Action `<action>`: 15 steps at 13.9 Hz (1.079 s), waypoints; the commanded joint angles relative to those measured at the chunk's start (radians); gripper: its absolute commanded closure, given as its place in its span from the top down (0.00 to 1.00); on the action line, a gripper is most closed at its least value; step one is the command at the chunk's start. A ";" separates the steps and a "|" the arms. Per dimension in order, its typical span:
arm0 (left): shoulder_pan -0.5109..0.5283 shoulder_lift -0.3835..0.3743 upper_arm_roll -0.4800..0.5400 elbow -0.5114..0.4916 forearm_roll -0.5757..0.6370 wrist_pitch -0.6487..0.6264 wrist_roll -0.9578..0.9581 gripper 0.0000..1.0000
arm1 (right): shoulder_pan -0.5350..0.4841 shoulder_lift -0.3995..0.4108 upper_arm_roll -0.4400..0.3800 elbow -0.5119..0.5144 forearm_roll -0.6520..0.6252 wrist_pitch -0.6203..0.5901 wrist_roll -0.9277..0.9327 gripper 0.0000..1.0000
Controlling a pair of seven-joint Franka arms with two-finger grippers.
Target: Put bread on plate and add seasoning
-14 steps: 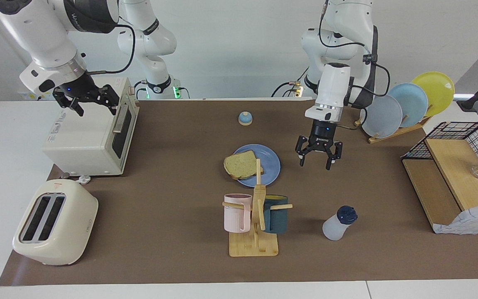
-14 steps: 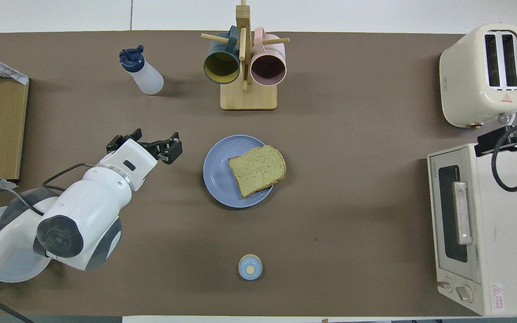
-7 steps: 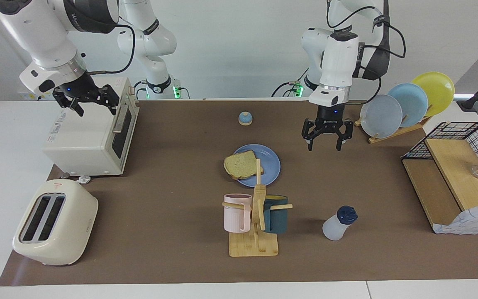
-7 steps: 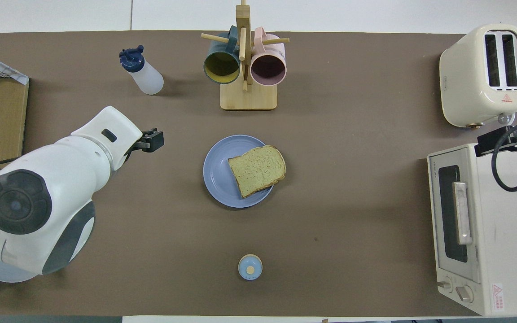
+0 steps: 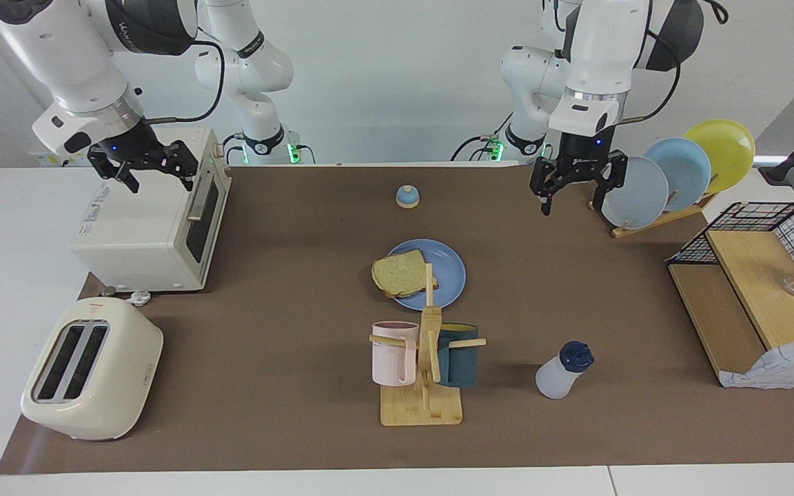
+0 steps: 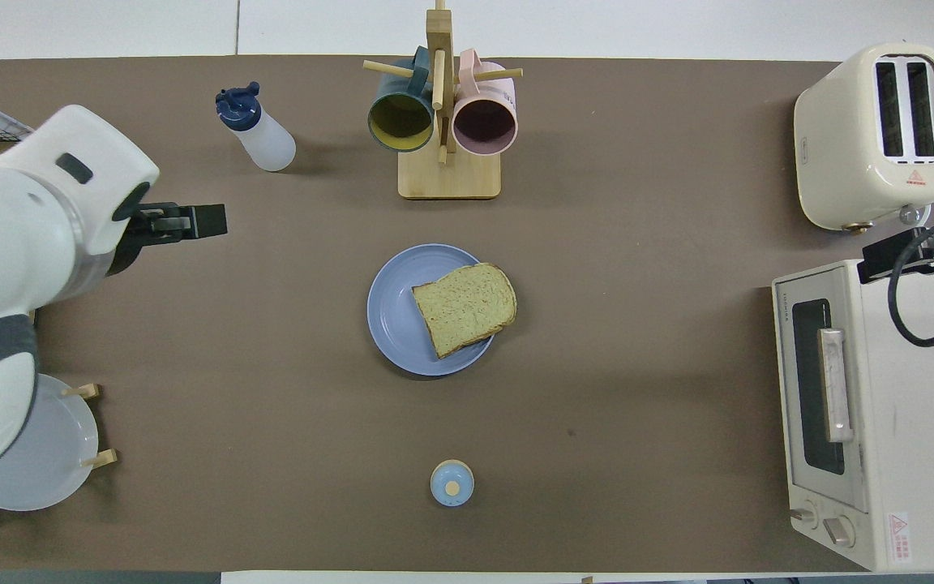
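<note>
The bread lies on the plate at mid-table, overhanging the rim toward the right arm's end. The seasoning stands upright on the mat, farther from the robots than the plate, toward the left arm's end. The left gripper, fingers spread and empty, hangs raised beside the rack of upright plates, well apart from the plate. The right gripper, also spread and empty, waits above the toaster oven
</note>
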 commanded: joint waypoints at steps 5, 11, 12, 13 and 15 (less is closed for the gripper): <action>0.082 0.046 0.018 0.130 -0.032 -0.158 0.143 1.00 | -0.008 -0.016 0.004 -0.018 0.002 0.010 -0.024 1.00; 0.307 0.033 -0.063 0.141 -0.089 -0.319 0.340 1.00 | -0.008 -0.016 0.004 -0.019 0.002 0.010 -0.024 1.00; 0.363 0.033 -0.106 0.138 -0.121 -0.344 0.341 1.00 | -0.008 -0.016 0.004 -0.019 0.002 0.010 -0.024 1.00; 0.418 0.033 -0.161 0.137 -0.151 -0.359 0.338 1.00 | -0.008 -0.016 0.004 -0.019 0.002 0.010 -0.024 1.00; 0.480 0.039 -0.219 0.135 -0.202 -0.372 0.330 1.00 | -0.008 -0.016 0.004 -0.019 0.002 0.010 -0.024 1.00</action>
